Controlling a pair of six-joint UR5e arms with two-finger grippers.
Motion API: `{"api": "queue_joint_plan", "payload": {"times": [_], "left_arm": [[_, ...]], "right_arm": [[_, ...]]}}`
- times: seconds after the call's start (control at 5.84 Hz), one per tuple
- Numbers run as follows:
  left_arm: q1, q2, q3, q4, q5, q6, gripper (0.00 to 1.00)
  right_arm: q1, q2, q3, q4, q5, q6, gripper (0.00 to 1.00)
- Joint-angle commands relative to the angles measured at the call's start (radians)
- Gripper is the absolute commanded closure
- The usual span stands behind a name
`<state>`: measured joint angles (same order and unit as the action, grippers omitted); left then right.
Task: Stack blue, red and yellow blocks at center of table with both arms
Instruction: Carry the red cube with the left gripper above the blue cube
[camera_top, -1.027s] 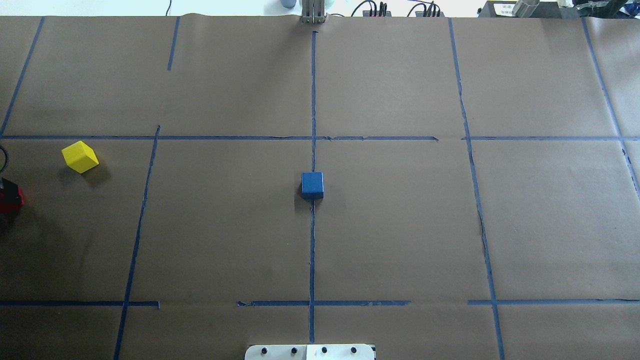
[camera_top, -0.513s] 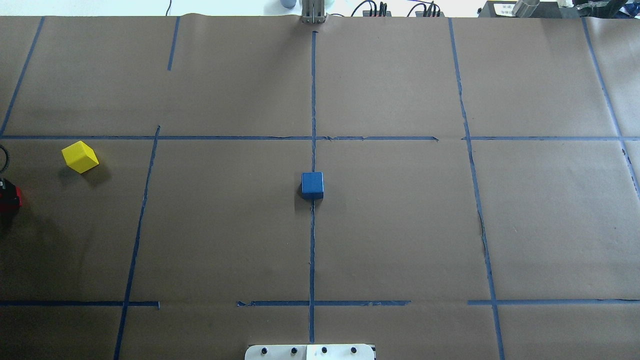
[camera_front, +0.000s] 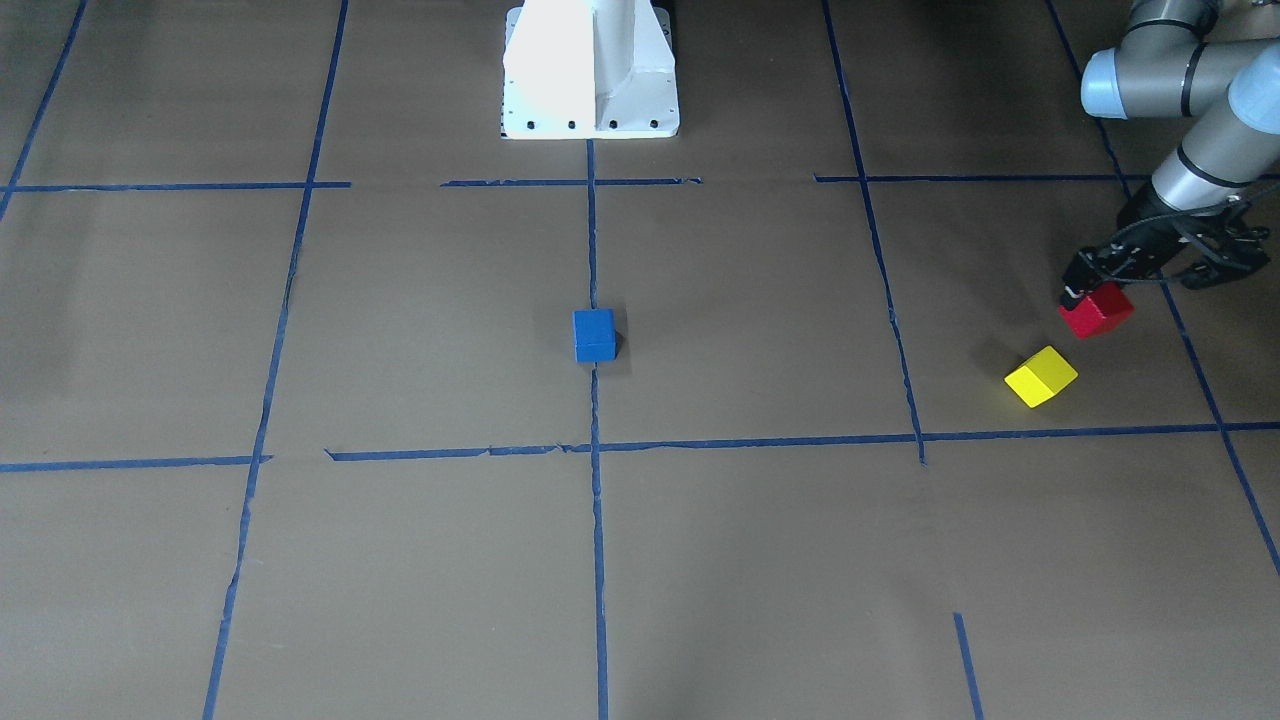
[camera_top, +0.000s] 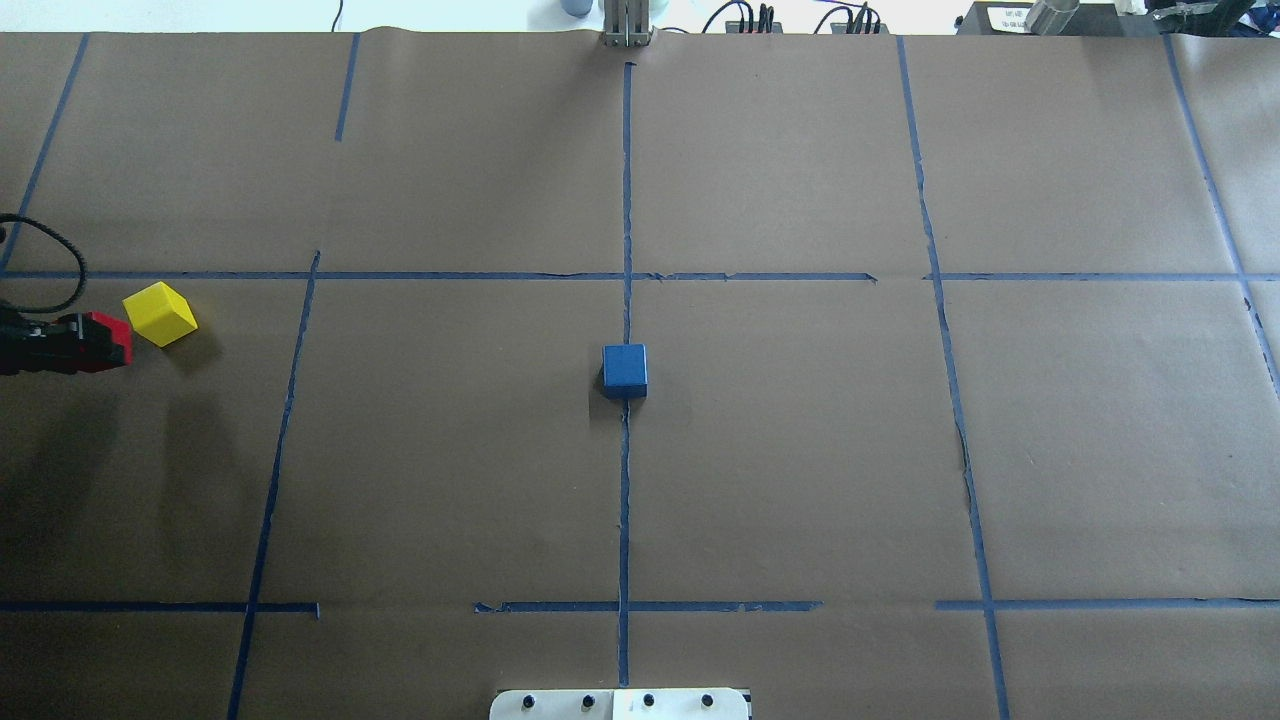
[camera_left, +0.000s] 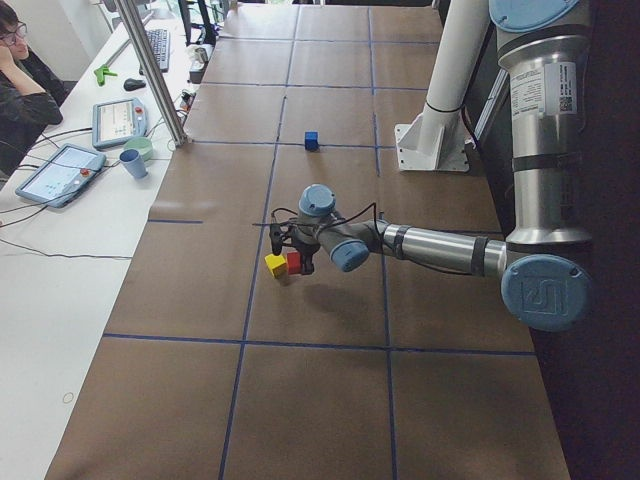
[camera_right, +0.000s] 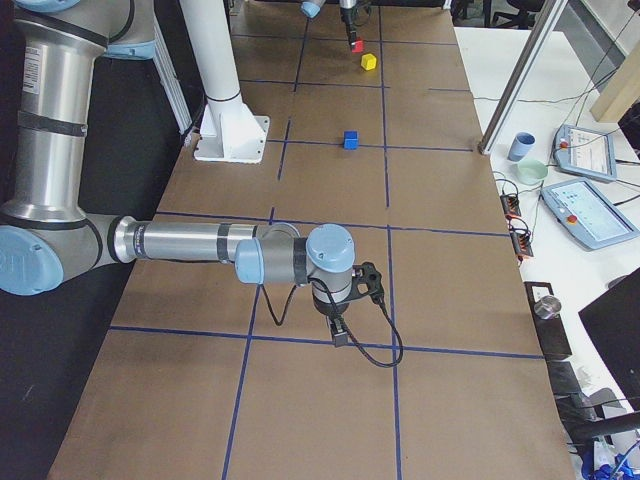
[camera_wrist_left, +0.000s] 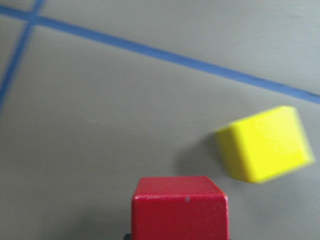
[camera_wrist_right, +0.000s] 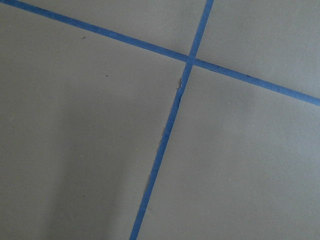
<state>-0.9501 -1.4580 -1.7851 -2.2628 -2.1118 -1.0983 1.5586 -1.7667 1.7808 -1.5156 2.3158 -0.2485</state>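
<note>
The blue block (camera_top: 625, 370) (camera_front: 594, 335) rests on the tape line (camera_top: 624, 480) at the center of table. Far to the robot's left, my left gripper (camera_top: 72, 343) (camera_front: 1090, 292) is shut on the red block (camera_top: 108, 339) (camera_front: 1098, 311) and holds it just above the paper, close beside the yellow block (camera_top: 160, 313) (camera_front: 1041, 376). In the left wrist view the red block (camera_wrist_left: 180, 207) fills the bottom, with the yellow block (camera_wrist_left: 265, 145) to its upper right. My right gripper (camera_right: 340, 332) hangs low over bare paper on the robot's right; I cannot tell its state.
The white pedestal base (camera_front: 590, 70) stands at the robot's side of the table. A metal post (camera_left: 155, 75) rises at the far edge. On the white side bench (camera_left: 60, 240) lie tablets and cups, and a person (camera_left: 20, 90) sits there.
My left gripper with the red block has come in from the overhead view's left edge, moving away from the robot and toward the yellow block. Blue and yellow blocks have not moved.
</note>
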Motion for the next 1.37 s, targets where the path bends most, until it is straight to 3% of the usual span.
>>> {"api": "queue_joint_plan", "payload": {"times": [0.0, 0.51, 0.68, 0.86, 1.2], "left_arm": [[0.072, -0.117, -0.051, 0.043, 0.001, 0.002, 0.98], [0.187, -0.535, -0.056, 0.531, 0.012, 0.0, 0.97], [0.245, -0.683, -0.037, 0.675, 0.082, 0.0, 0.96], [0.319, -0.802, 0.008, 0.748, 0.18, -0.015, 0.96], [0.388, -1.024, 0.25, 0.767, 0.269, -0.087, 0.96]], "right_arm": [[0.0, 0.0, -0.006, 0.0, -0.001, 0.0, 0.01], [0.0, -0.001, -0.006, 0.0, 0.0, 0.0, 0.01], [0.0, 0.0, -0.006, 0.0, -0.001, 0.0, 0.01], [0.0, 0.0, -0.006, 0.0, -0.001, 0.0, 0.01], [0.0, -0.002, -0.007, 0.0, -0.001, 0.002, 0.01]]}}
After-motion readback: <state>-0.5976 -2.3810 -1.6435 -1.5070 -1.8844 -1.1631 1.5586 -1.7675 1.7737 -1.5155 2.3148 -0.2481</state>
